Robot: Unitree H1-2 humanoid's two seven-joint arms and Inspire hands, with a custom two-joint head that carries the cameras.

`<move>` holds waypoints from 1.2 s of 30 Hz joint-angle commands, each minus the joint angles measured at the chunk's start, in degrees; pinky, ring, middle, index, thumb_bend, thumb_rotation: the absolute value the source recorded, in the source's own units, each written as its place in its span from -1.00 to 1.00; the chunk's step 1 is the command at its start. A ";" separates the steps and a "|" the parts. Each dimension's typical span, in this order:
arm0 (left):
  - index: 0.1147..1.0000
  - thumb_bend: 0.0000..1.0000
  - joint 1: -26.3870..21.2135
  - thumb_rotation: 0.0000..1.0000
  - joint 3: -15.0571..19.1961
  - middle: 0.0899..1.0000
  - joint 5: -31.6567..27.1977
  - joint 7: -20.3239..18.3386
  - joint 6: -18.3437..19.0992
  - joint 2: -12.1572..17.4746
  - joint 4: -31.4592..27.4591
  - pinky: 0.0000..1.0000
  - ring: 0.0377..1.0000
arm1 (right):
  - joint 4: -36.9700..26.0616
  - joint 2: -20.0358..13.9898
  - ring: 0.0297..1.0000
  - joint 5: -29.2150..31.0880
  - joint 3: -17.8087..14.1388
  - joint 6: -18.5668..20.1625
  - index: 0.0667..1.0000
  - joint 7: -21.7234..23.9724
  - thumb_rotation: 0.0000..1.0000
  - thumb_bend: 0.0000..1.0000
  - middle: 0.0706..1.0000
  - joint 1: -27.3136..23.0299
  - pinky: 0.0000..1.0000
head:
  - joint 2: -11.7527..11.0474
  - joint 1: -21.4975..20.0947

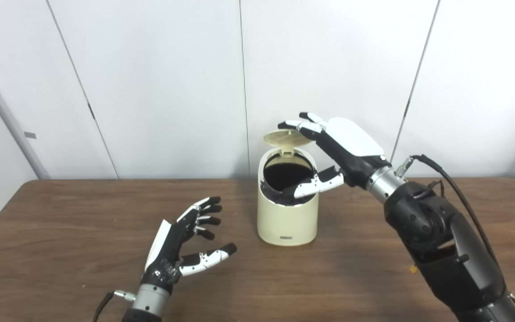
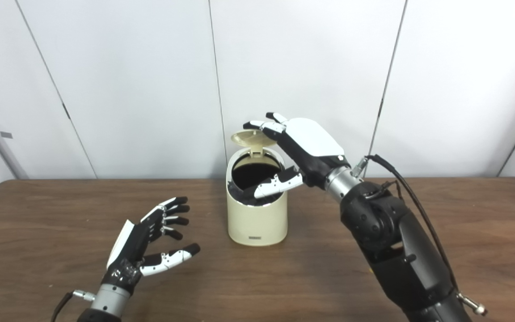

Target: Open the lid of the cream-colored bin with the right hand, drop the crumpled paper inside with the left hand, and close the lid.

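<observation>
Cream bin point(image 1: 288, 214) stands upright on the wooden table point(image 1: 61, 232), near the back edge, roughly centre. Lid point(image 1: 286, 138) is up — tilted back on its rear hinge, dark interior exposed. Right hand point(image 1: 335, 152) is over the bin: fingertips point(image 1: 294, 125) sit on the top edge of the raised lid, thumb point(image 1: 315, 182) reaches across the front of the opening just above the rim. Fingers spread, not clamped around anything; whether the thumb actually touches the rim I can't tell. Left hand point(image 1: 186, 241) hovers low over the table, left and in front of the bin, well apart from it — palm turned toward the bin, fingers spread and slightly curled, thumb out, holding nothing. Crumpled paper isn't visible in either view; the bin's inside is too dark to make out any contents. Right arm's black cable point(image 1: 454, 188) loops above the forearm, clear of the bin.
</observation>
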 commanded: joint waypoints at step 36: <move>0.64 0.43 -0.27 -0.66 0.80 0.57 0.40 0.80 -0.48 0.26 -0.54 0.15 0.39 | -5.64 -2.40 0.84 2.08 -1.57 -4.30 0.37 1.45 0.00 0.48 0.40 3.63 0.88 | 1.96 1.03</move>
